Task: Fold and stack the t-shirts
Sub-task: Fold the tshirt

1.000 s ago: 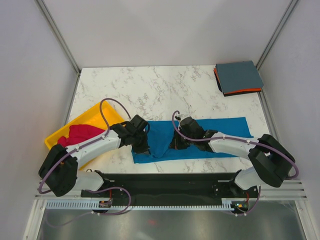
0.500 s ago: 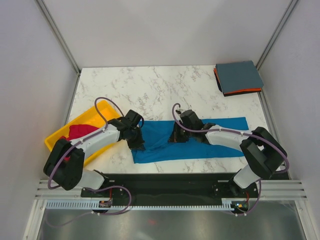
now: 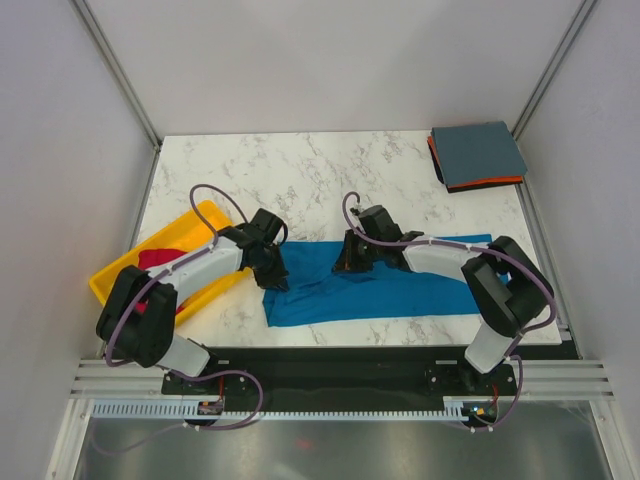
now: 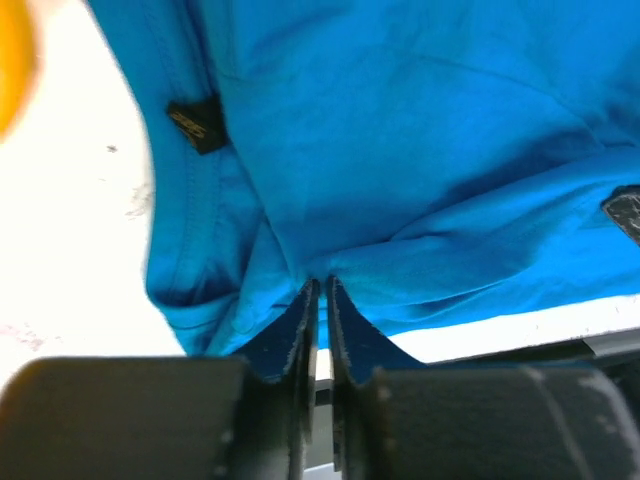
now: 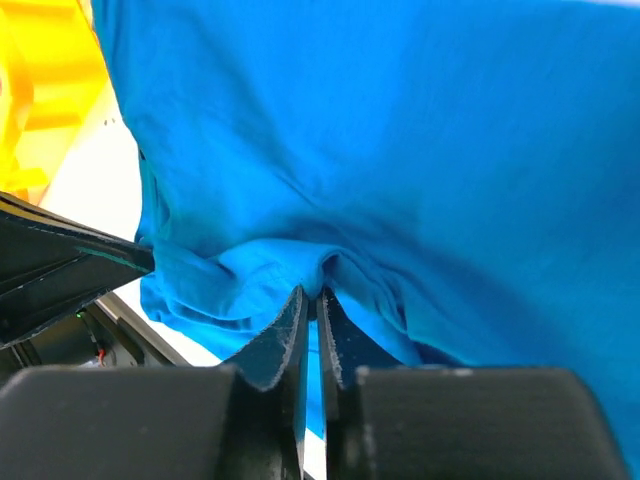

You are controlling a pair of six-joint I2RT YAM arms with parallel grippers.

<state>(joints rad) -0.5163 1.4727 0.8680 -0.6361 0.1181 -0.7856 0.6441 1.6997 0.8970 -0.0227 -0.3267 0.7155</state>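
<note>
The bright blue t-shirt (image 3: pixel 400 285) lies spread across the near middle of the table, its left part bunched and lifted. My left gripper (image 3: pixel 272 268) is shut on its left edge; in the left wrist view the cloth (image 4: pixel 400 150) is pinched at the gripper (image 4: pixel 320 285). My right gripper (image 3: pixel 350 262) is shut on a fold near its top middle, and in the right wrist view the cloth (image 5: pixel 400 150) is pinched at that gripper (image 5: pixel 318 292). The magenta-red t-shirt (image 3: pixel 160 260) lies in the yellow tray. The slate grey-blue t-shirt (image 3: pixel 478 154) lies folded on the orange one (image 3: pixel 500 183) at the far right.
The yellow tray (image 3: pixel 205 218) sits at the left edge of the marble table (image 3: pixel 300 180). Metal frame posts and white walls bound the table. The black base rail (image 3: pixel 330 365) runs along the near edge.
Both grippers have moved away from me, dragging the blue shirt's held cloth back. The folded stack and the tray have not moved.
</note>
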